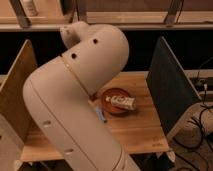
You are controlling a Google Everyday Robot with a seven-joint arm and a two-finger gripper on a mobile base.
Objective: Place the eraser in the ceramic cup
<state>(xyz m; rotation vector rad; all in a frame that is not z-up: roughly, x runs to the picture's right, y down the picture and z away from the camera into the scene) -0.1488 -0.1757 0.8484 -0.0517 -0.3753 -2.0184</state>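
A reddish-brown ceramic cup (116, 96), low and bowl-like, sits on the wooden table (140, 131) near its middle. A white oblong item with a dark label (123, 102) lies across the cup. A small blue flat object (102, 116) lies on the table just left of the cup, mostly hidden behind my arm. I cannot tell which of the two is the eraser. My large cream arm (80, 95) fills the left and centre of the view. The gripper is out of view.
A dark upright panel (170, 95) bounds the table on the right and a tan wooden panel (17, 95) bounds it on the left. Cables (197, 145) hang at the right. A shelf rail (150, 22) runs along the back.
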